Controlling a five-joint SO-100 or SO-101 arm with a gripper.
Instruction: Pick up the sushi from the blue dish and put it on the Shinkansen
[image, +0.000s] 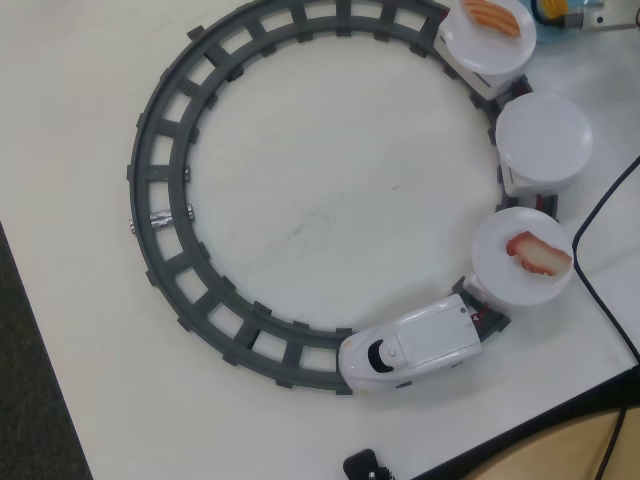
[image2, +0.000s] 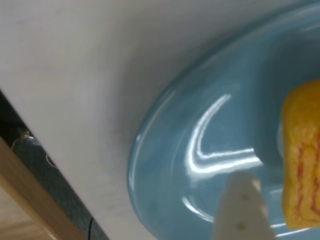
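Note:
The yellow-orange sushi (image2: 302, 155) lies in the light blue dish (image2: 200, 150), at the right edge of the wrist view. One white finger (image2: 242, 205) of my gripper (image2: 292, 187) hangs low over the dish just left of the sushi, with a small gap; the other finger is out of frame. In the overhead view only a sliver of the dish (image: 556, 27) and the sushi (image: 548, 8) shows at the top right. The white Shinkansen (image: 410, 348) stands on the track at the lower right, with three plate cars behind it.
The dark grey circular track (image: 165, 170) lies on the white table. The nearest plate carries a red-and-white piece (image: 538, 253), the middle plate (image: 543, 140) is bare, the far one holds a salmon piece (image: 492, 15). A black cable (image: 600, 210) runs at the right, by the table's edge.

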